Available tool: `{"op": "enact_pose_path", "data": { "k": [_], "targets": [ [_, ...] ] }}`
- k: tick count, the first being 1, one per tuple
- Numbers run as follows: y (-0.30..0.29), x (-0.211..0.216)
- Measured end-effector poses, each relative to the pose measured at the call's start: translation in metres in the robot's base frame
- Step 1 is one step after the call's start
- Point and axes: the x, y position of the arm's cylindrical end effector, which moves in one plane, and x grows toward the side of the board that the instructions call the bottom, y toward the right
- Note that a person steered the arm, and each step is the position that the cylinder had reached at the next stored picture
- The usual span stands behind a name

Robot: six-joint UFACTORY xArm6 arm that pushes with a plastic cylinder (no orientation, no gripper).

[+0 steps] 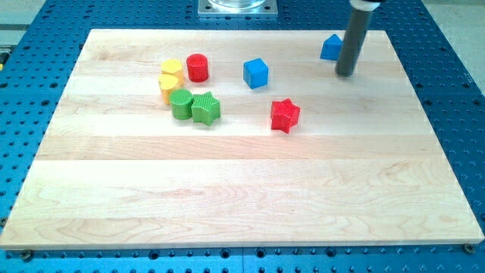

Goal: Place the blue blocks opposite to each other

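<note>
Two blue blocks lie near the view's top. One blue cube [256, 73] sits at the top middle of the wooden board [242, 189]. The other blue block [330, 47] lies near the board's top right edge, partly hidden behind my rod. My tip [345, 73] rests on the board just below and to the right of that block, close to it or touching it.
A red star [285, 115] lies below the blue cube. At the view's left are a red cylinder [197, 67], two yellow blocks [171, 78], a green cylinder [181, 104] and a green star [205, 108], clustered together.
</note>
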Motion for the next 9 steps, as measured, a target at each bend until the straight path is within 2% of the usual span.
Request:
{"op": "enact_pose_path", "data": {
  "k": [1,2,3,4,5,6,7,8,9],
  "targets": [
    [0.023,-0.044],
    [-0.013,-0.041],
    [-0.028,-0.009],
    [-0.038,0.050],
    [-0.132,0.050],
    [-0.178,0.067],
    [-0.188,0.040],
    [-0.163,0.015],
    [-0.211,0.058]
  ]
}}
